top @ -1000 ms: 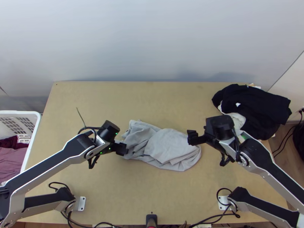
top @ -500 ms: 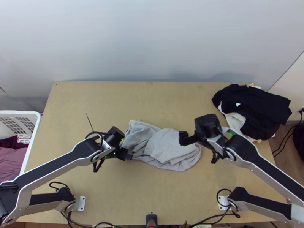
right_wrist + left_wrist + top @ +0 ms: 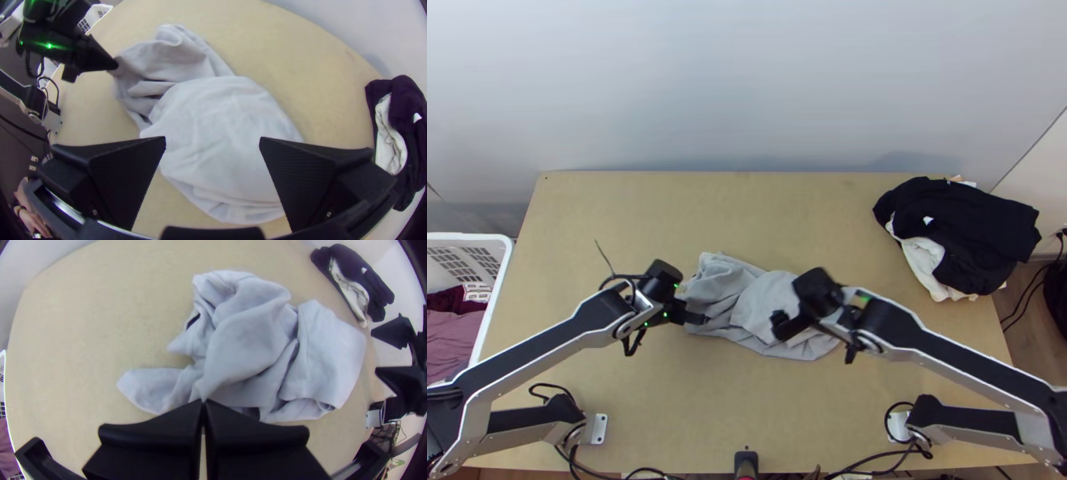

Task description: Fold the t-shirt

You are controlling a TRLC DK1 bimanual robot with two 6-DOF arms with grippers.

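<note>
Right gripper (image 3: pixel 780 324), right of centre in the lower half of the frame: jaws released, spread above the grey fabric t-shirt (image 3: pixel 749 299). Left gripper (image 3: pixel 704 318), left of centre: jaws clenched on a raised fold at the t-shirt's left part. The t-shirt lies bunched at mid-frame on the light wooden bench (image 3: pixel 667 400), its right part smoother. White plastic basket (image 3: pixel 467 236) with mauve and dark red cloth: left edge. Black and off-white cloth pile (image 3: pixel 967 224): upper right, at the bench edge.
</note>
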